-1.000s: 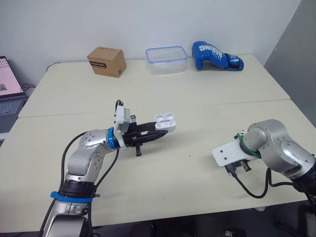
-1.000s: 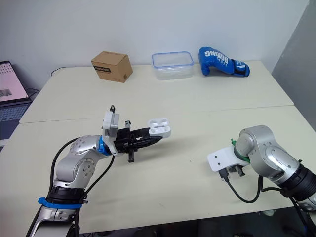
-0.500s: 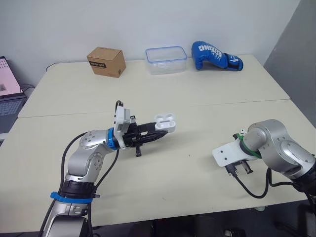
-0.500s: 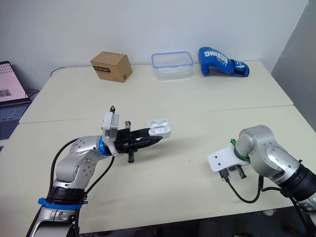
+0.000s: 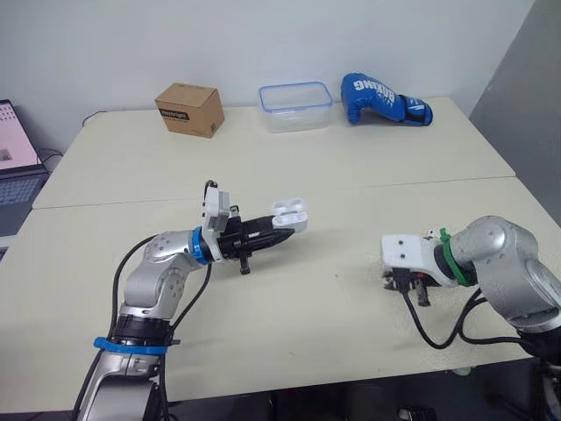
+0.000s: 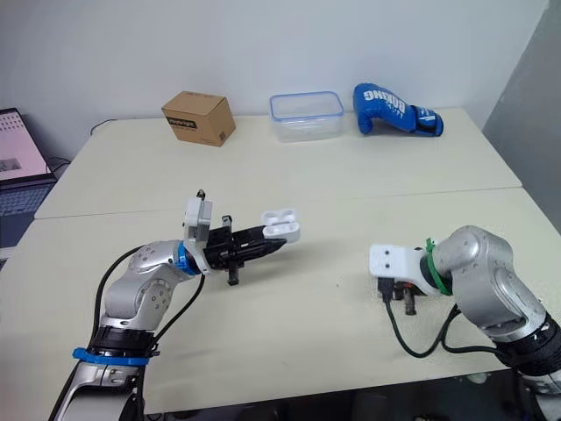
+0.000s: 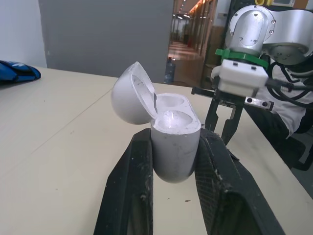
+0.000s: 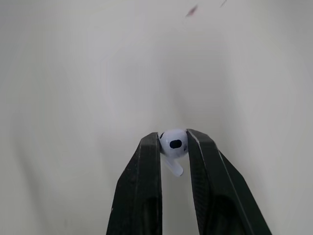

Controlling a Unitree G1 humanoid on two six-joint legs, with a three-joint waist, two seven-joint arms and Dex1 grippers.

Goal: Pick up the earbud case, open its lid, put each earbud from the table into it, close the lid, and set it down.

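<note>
Left claw (image 5: 282, 233) grips the open case (image 7: 175, 142). Right claw (image 8: 174, 137) pinches an earbud (image 8: 175, 145) over the table's (image 5: 307, 307) right half.

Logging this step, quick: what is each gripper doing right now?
Left gripper: shut on the earbud case, its lid open.
Right gripper: shut on an earbud.
</note>
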